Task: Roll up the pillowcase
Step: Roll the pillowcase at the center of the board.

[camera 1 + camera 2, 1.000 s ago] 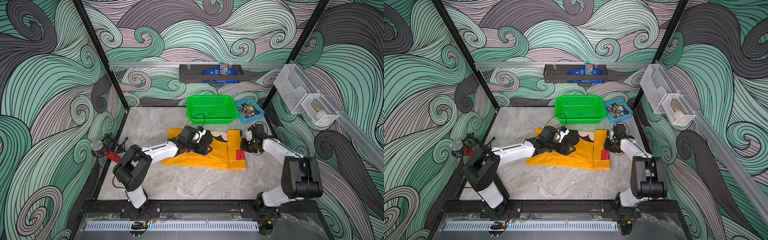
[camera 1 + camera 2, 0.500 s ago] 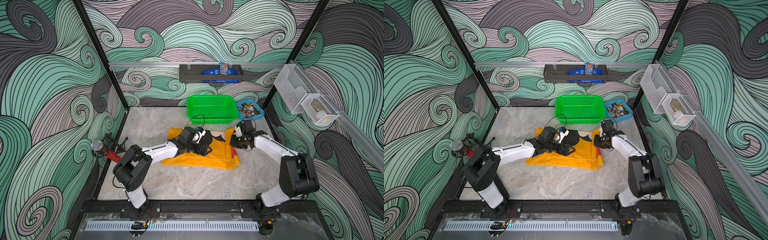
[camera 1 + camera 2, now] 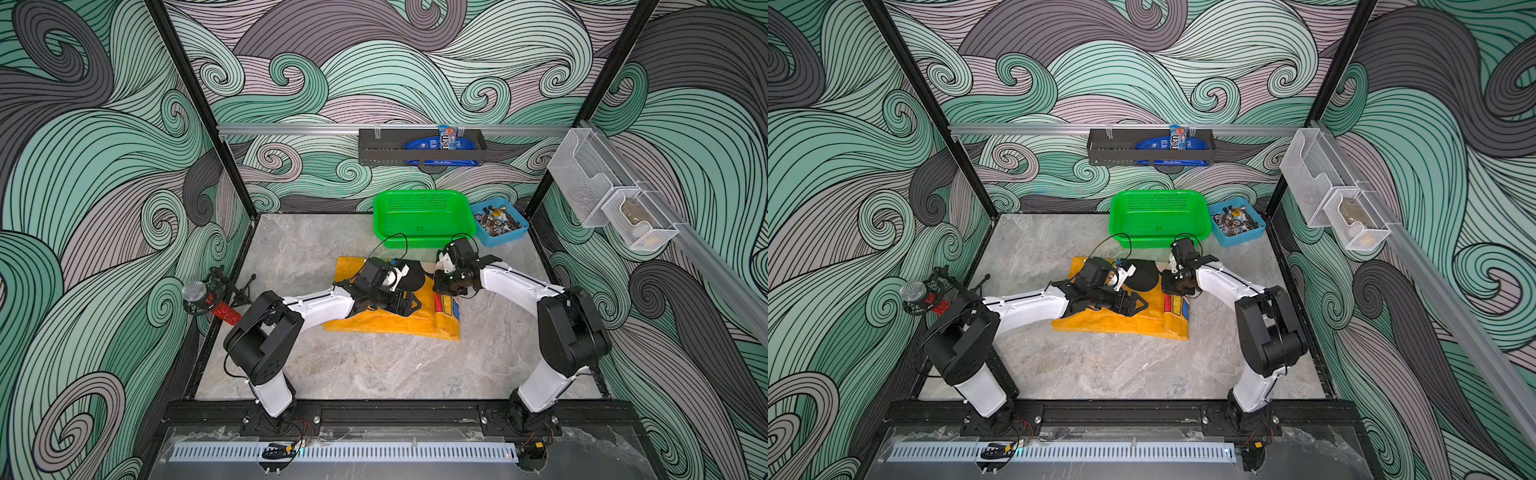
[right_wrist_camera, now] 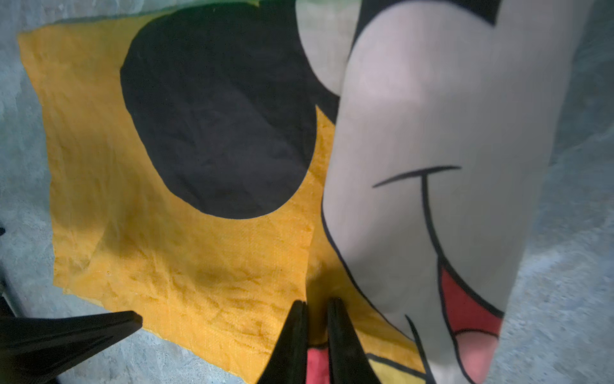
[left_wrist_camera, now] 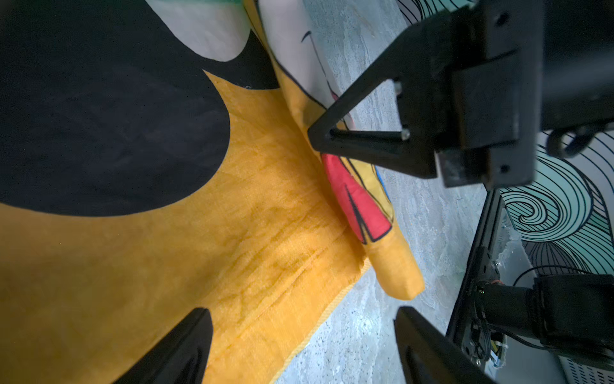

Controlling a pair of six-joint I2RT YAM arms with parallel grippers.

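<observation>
Right wrist view has the right jaws pinched together on the rolled-up edge of the pillowcase (image 4: 199, 266), while the left jaws hang wide apart over its flat yellow part. It lies mid-table (image 3: 374, 374), just in front of the green basket (image 3: 422, 216). We'd say the roll's barely begun; next we need to turn that edge over toward the left side without it springing loose.
</observation>
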